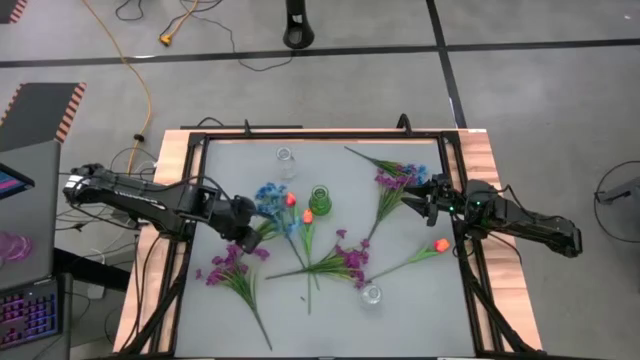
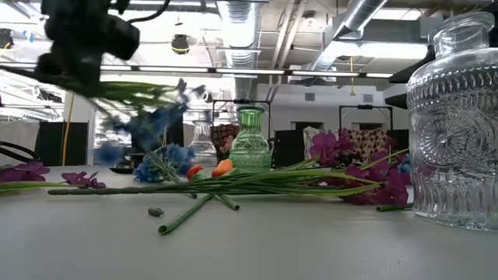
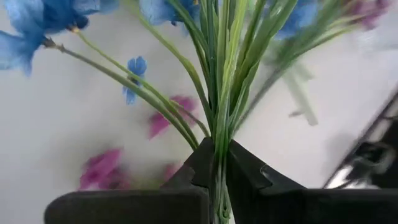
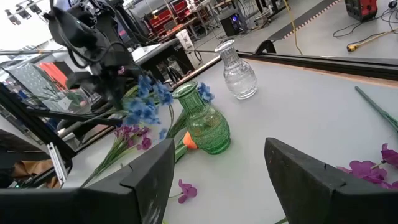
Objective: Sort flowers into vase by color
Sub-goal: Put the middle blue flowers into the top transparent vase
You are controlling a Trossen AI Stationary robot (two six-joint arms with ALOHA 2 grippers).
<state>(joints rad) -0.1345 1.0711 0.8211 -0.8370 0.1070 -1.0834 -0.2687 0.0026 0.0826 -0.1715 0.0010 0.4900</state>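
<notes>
My left gripper (image 1: pixel 245 226) is shut on a sprig of blue flowers (image 1: pixel 269 197), left of the green vase (image 1: pixel 319 200). In the low view the blue blossoms (image 2: pixel 152 124) hang above the table under the left gripper (image 2: pixel 78 47). Two orange tulip buds (image 1: pixel 299 207) lie beside the green vase. A third bud (image 1: pixel 441 245) lies at the right. Purple sprigs lie at the near left (image 1: pixel 228 265), the middle (image 1: pixel 350 262) and the far right (image 1: pixel 395 180). My right gripper (image 1: pixel 425 197) waits open at the table's right, fingers level. My left gripper pinches the blue sprig's bundle of thin green stems (image 3: pixel 219 163) between its two fingers, below where the stalks fan out. The fingers slant down from the table's left. The blossom end (image 4: pixel 146 102) reaches out past the fingertips toward the green vase, off the table.
A clear glass vase (image 1: pixel 287 160) stands at the far middle and another (image 1: pixel 371 293) near the front edge; the second looms at the right of the low view (image 2: pixel 455 117). Cut stem pieces (image 2: pixel 187 218) lie on the table. A black frame (image 1: pixel 320 134) borders the table.
</notes>
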